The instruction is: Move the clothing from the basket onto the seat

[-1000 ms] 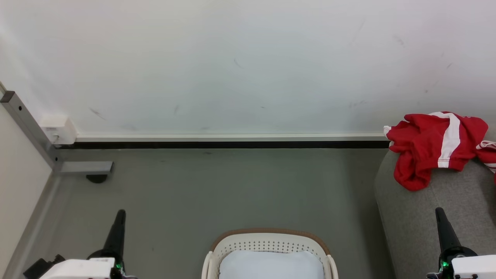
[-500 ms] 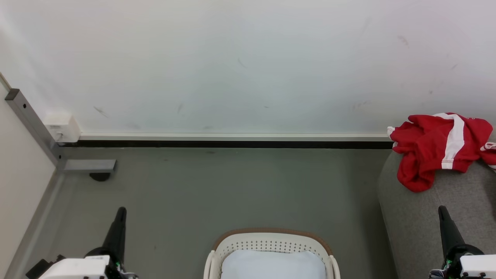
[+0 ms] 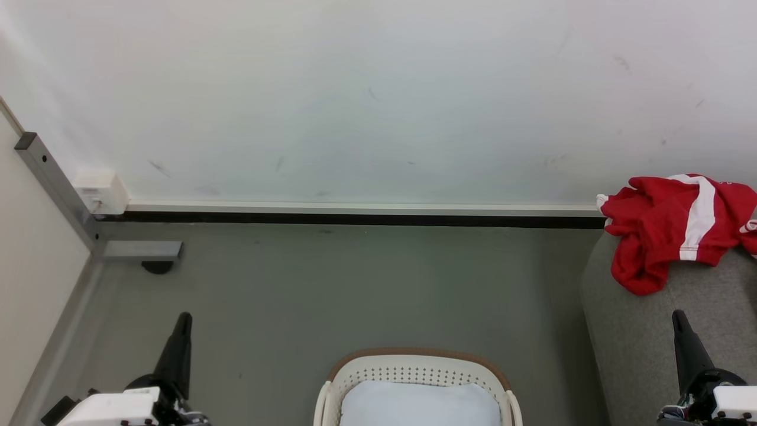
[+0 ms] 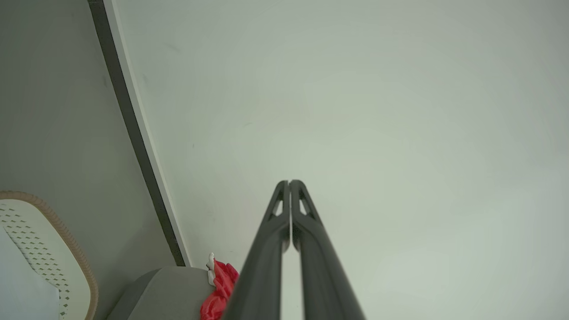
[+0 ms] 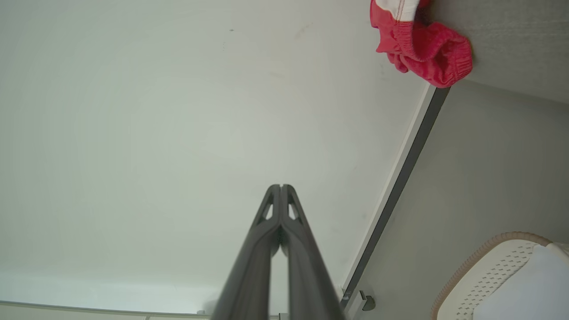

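Since one second ago, a small turn of the head camera: wall (image 3: 355, 106), floor (image 3: 355, 284), basket (image 3: 414, 362) and seat (image 3: 639, 343) all slightly further toward 3 o'clock in that view, none of them displaced against the others. Clothing (image 3: 668, 228) on the seat at 3 o'clock, crumpled at the far end close to the wall, red with one broad white stripe, one fold hanging over the rounded edge toward the floor. Basket at 6 o'clock, standing on the floor and cut by the bottom edge, brown rim toward 12 o'clock, a strip of floor between it and the seat. Inside, a pale liner (image 3: 420, 405) lying flat. Left gripper (image 3: 184, 316) at 7 o'clock above the floor, fingers pressed together, pointing to 12 o'clock, holding nothing. Right gripper (image 3: 678, 313) at 5 o'clock in front of the near part of the seat, fingers together as well, empty, well apart from the clothing. Confirmed from the left wrist: two dark fingers (image 4: 266, 258) touching tip to tip against the wall, clothing (image 4: 220, 289) at 7 o'clock on the end of the seat (image 4: 164, 293), basket (image 4: 49, 249) at 8 o'clock. From the right wrist: fingers (image 5: 302, 266) closed in the same way, clothing (image 5: 422, 49) at 1 o'clock hanging at the edge of the seat (image 5: 511, 40), basket (image 5: 489, 266) at 4 o'clock with the liner in it. Grey post (image 3: 56, 186) at 9 o'clock in the head view.
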Tool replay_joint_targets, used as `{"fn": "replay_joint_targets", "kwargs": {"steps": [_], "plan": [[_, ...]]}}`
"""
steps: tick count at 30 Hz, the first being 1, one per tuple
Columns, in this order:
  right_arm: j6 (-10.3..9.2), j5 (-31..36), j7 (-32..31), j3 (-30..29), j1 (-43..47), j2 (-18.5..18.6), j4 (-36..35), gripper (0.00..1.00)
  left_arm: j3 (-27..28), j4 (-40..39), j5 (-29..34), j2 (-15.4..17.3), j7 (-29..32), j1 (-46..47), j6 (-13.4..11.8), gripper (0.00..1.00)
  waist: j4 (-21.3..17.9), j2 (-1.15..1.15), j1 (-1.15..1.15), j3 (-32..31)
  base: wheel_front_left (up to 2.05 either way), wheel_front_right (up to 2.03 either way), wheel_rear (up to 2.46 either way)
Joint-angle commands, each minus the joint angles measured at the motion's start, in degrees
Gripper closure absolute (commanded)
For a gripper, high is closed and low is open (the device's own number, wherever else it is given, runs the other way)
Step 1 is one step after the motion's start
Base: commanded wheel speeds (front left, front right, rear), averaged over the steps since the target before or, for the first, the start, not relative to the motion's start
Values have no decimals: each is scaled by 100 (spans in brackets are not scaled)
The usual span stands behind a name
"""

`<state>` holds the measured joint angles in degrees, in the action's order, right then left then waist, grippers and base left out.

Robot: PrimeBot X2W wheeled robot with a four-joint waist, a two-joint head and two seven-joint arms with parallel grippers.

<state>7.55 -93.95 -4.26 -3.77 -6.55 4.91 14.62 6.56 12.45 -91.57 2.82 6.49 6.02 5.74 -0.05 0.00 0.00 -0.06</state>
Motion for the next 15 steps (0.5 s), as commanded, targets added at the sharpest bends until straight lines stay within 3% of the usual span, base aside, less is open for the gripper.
{"fn": "replay_joint_targets", "kwargs": {"steps": [1, 15], "plan": [[-12, -107, -21, -24, -40, 6, -30, 100, 22, -25, -113, 7, 28, 61, -16, 100, 4, 0, 0, 0, 0, 0, 0], [-12, -91, -8, -6, -38, 17, -30, 100, 21, -24, -110, 7, 28, 59, -15, 100, 4, 0, 0, 0, 0, 0, 0]]}}
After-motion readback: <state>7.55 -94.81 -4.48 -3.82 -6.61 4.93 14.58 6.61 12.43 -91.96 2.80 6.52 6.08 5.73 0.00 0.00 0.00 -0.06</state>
